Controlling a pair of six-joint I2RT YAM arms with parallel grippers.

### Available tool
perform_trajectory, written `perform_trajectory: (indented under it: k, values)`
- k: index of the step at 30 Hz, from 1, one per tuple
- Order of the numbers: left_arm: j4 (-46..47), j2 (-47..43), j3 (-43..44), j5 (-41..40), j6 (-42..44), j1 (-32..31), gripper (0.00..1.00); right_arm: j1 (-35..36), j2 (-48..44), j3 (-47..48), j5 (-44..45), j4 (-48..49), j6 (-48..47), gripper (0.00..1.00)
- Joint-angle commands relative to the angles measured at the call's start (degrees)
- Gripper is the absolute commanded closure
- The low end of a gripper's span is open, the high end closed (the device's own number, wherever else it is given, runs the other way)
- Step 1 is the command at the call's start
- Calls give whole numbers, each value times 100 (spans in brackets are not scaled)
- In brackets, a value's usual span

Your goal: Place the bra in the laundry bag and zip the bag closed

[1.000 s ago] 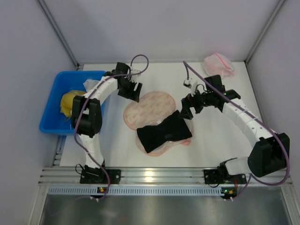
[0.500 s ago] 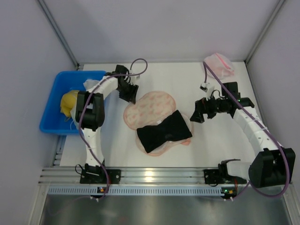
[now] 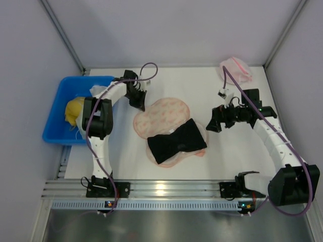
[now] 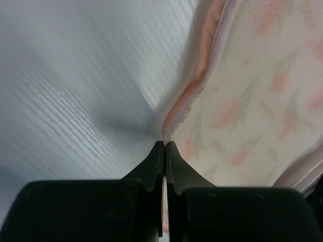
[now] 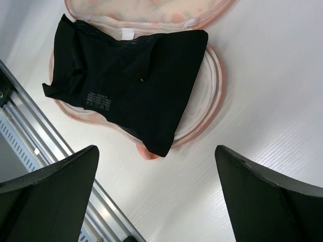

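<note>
Pinching laundry bag (image 4: 242,101) edge, left claw (image 4: 164,143).

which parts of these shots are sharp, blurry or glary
Left wrist view: the left claw is a dark blur, laundry bag mesh fairly sharp, shadow under its edge. Right wrist view: bra crisp, right claw blurred. Top view: glare on the front rail.

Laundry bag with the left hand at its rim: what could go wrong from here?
1. The left hand is shut on only the thin rim of the laundry bag; the mesh may slip out on lifting.
2. The bra overhangs the lower half's edge, so closing the flap could catch fabric in the zipper.
3. The right hand is open, clear of the bag; the lower half may drag along.
</note>
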Motion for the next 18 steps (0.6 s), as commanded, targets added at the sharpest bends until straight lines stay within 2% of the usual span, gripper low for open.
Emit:
perform_trajectory:
  k: [1, 4, 9, 18]
  values:
    - [-17, -506, 354, 143, -168, 61, 100, -112, -167, 90, -103, -26, 58, 1]
    - [-26, -814, 539, 125, -257, 61, 100, -130, -167, 99, -77, -26, 84, 1]
    - [-26, -1446, 487, 669, -152, 17, 100, -182, -141, 221, -7, -70, 128, 1]
    - [-34, -2826, -734, 1223, 366, -693, 100, -279, -158, 363, 90, -245, 102, 1]
